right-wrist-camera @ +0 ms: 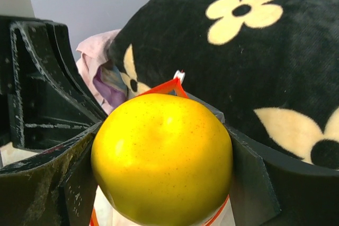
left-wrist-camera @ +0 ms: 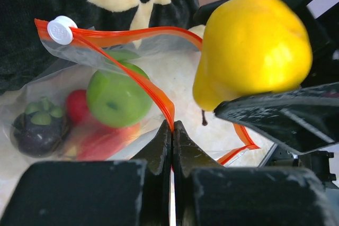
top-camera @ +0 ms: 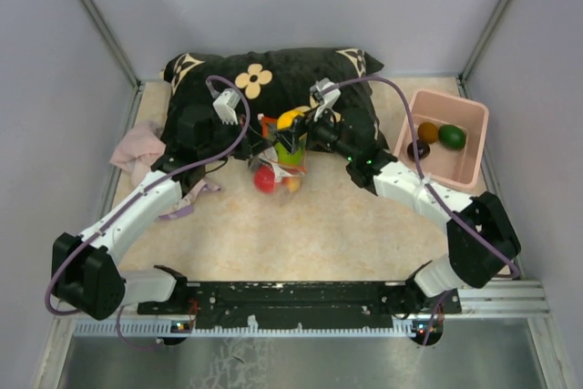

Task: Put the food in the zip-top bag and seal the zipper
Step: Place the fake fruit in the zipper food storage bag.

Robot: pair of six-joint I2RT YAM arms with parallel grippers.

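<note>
beige table [top-camera: 346, 225]: left gripper [left-wrist-camera: 172, 133] pinches zipper [left-wrist-camera: 163, 107], right gripper [right-wrist-camera: 161, 173] holds yellow pear [left-wrist-camera: 254, 46].

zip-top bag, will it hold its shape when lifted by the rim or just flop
Probably floppy: the zip-top bag is thin clear film, creased around the green apple. Its mouth is likely held open by the left gripper pinching the zipper. Lifted by the rim, it should sag under its contents.

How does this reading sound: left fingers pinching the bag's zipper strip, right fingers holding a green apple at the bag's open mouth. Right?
One slip: the right fingers hold a yellow pear, not a green apple, as the right wrist view shows. The left fingers do pinch the zipper strip.
</note>
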